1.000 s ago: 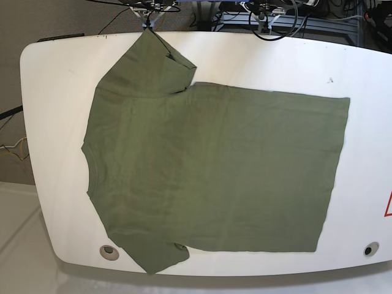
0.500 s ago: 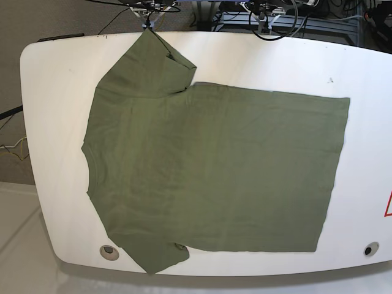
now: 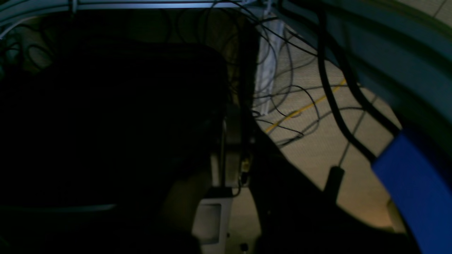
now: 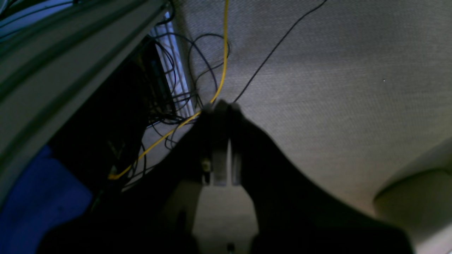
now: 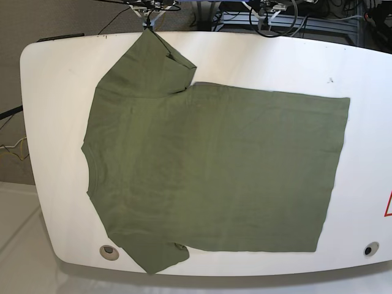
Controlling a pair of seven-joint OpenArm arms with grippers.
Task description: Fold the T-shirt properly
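Nothing on the white table (image 5: 55, 92) has shifted; the olive-green T-shirt (image 5: 208, 171) lies flat. Right gripper (image 4: 221, 106) fingers pressed together, empty; left gripper also shut and empty.

You've got: one T-shirt (image 5: 208, 171), one table (image 5: 55, 92), two round table holes (image 5: 109, 251), two grippers, one per wrist view (image 4: 220, 109).

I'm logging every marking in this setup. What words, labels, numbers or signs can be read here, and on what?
No readable text in any view.
Table: part of a red triangular sign at its right edge, cut off by the frame; no lettering shows.
T-shirt: plain olive green, no print or label showing.
Both wrist views: dark, showing only cables and floor, nothing legible.
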